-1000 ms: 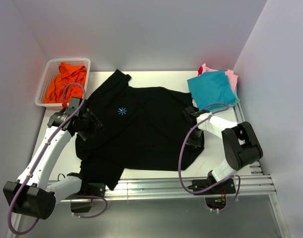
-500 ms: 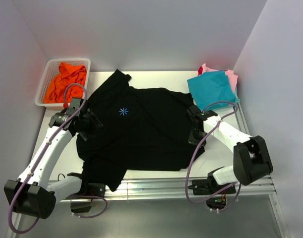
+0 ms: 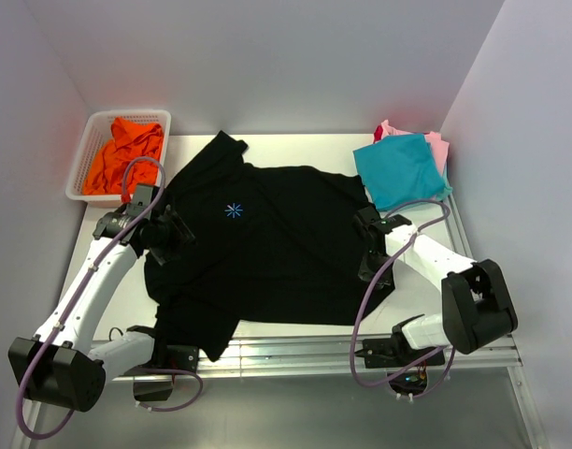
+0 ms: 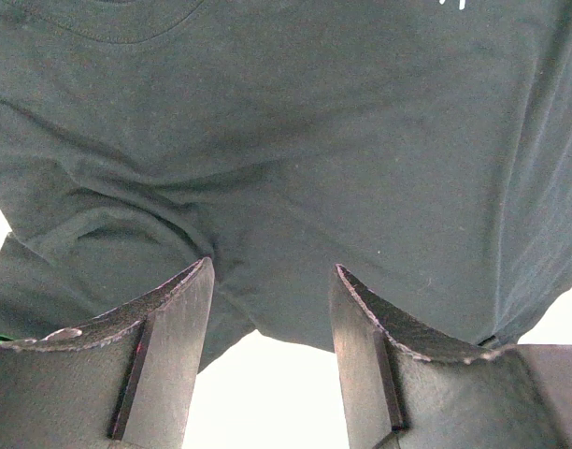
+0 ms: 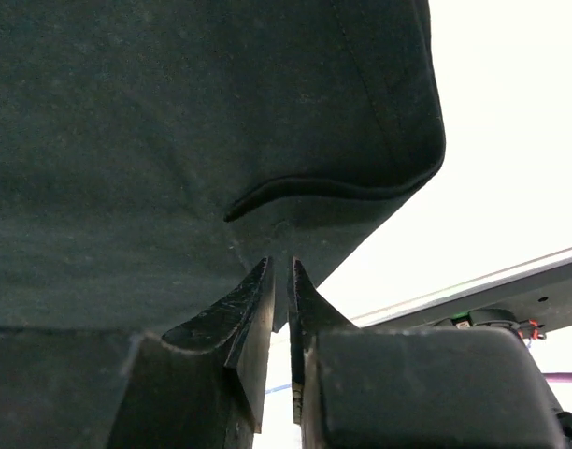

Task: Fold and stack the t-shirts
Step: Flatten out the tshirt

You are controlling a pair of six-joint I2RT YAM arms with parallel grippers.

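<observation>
Left gripper [image 4: 272,269] gapes wide and empty over the black t-shirt's [image 3: 267,253] side nearest the basket [image 3: 78,170]. Right gripper [image 5: 278,264] shows only a slit at the hem on the far side; pinching cannot be told. The shirt lies spread and rumpled just right of the basket. Only the top view shows its blue logo [image 3: 233,210] and the orange tee [image 3: 127,150] inside the basket

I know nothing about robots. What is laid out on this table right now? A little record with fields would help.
Spread out: black t-shirt, lying across the table, blue starburst logo facing up
Basket: white mesh basket in the far left corner, holding an orange t-shirt
Stack: teal t-shirt on top of a pink t-shirt, far right corner
Left gripper: open, above the black t-shirt's left edge
Right gripper: at the black t-shirt's right hem, almost closed; grip unclear
</observation>
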